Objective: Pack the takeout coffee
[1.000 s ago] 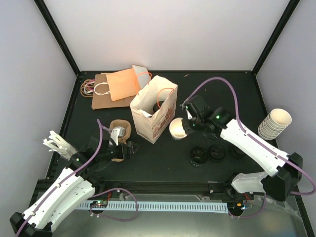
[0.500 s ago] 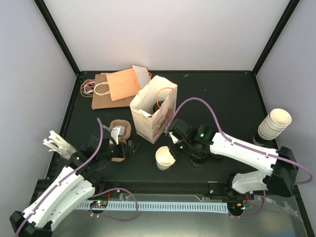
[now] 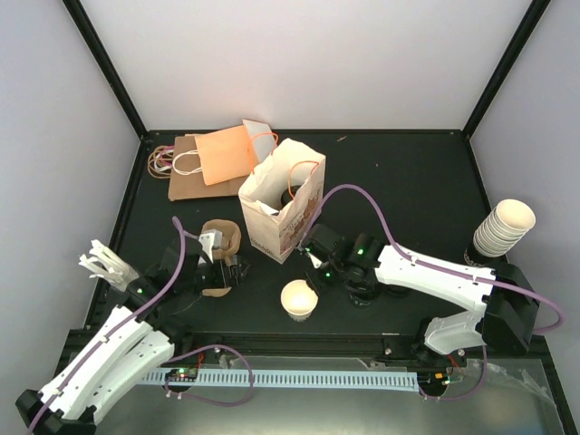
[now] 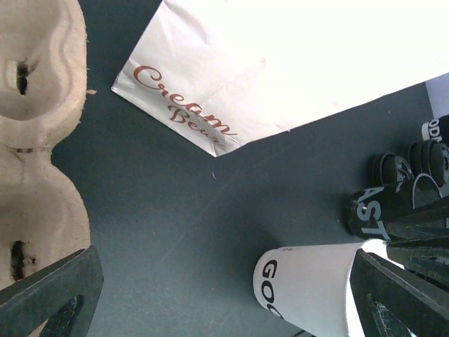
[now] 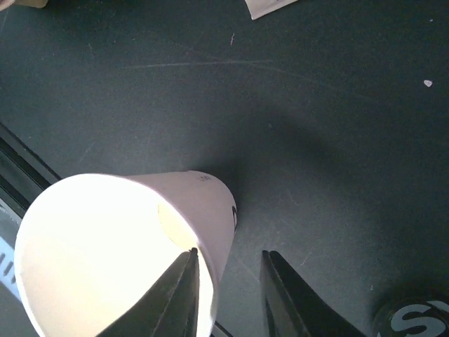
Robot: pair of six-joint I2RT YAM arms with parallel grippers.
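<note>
while the takeout coffee cup [image 3: 299,299] stands mouth-up on the table [image 3: 408,181] near its front edge, just in front of the white paper bag [image 3: 281,213] and not touching it, we see the right gripper [image 5: 231,258] astride its rim: one finger hangs inside the mouth, the other outside, and the jaws are parted enough that the outer finger is clear of the wall, so nothing is pinched. the left gripper [image 3: 234,270] is spread wide and empty, low over the table beside the pulp carrier [image 3: 220,240], facing the cup from the other side

we judge the packing not yet done, since the cup sits outside the bag. the main risk is that inner finger: if the right arm draws off sideways rather than straight up, it would hook the rim and tip a cup that looks empty and light, and so near the front edge it could roll off. a hard squeeze would dent the thin paper wall. we also note the black lids [image 3: 362,288] just beside the right arm, which a low sweep could scatter, and the bag's narrow mouth, where a tilted cup could catch and pull the bag over
</note>
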